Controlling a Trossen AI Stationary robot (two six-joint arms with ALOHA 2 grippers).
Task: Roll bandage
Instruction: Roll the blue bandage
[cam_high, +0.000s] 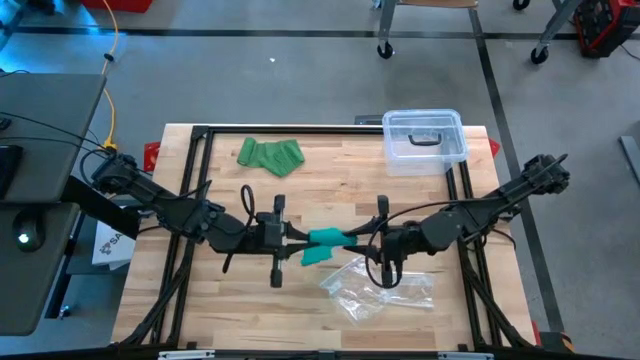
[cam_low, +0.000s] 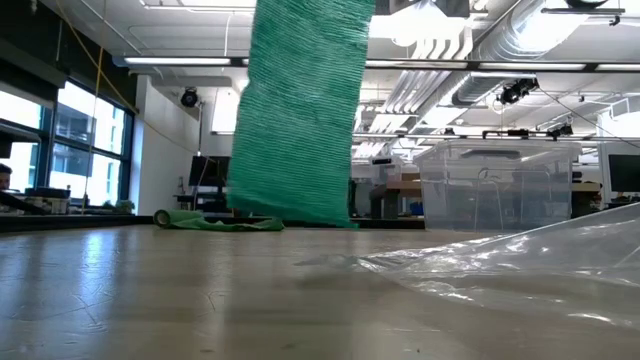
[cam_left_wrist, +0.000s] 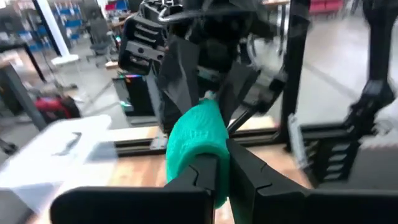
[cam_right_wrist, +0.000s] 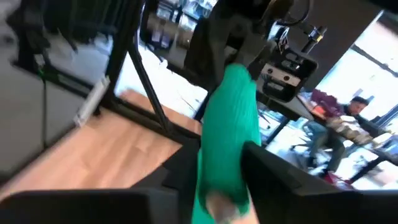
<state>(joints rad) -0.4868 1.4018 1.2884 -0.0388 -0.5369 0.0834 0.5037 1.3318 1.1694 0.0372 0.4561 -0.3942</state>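
Note:
A green bandage (cam_high: 327, 238) is held in the air above the middle of the table, between my two grippers. Its rolled part (cam_left_wrist: 196, 137) lies level between them, and a loose strip (cam_low: 300, 110) hangs down from it. My left gripper (cam_high: 300, 238) is shut on the roll. My right gripper (cam_high: 358, 238) faces it from the table's right side, its fingers apart on either side of the roll's other end (cam_right_wrist: 230, 118). The strip's lower end hangs just above the table. My left gripper pinches the near end of the rolled part (cam_left_wrist: 208, 158) between its two fingers, coming about level from the table's left side and along the roll. The roll is lifted clear of the table, with the loose strip hanging below. My right gripper's fingers (cam_right_wrist: 267, 168) flank the roll's other end; I cannot tell whether they touch it.
A second green bandage (cam_high: 270, 155) lies crumpled at the far left of the table. A clear lidded container (cam_high: 425, 140) stands at the far right. A crinkled clear plastic bag (cam_high: 375, 290) lies near the front edge, below my right gripper.

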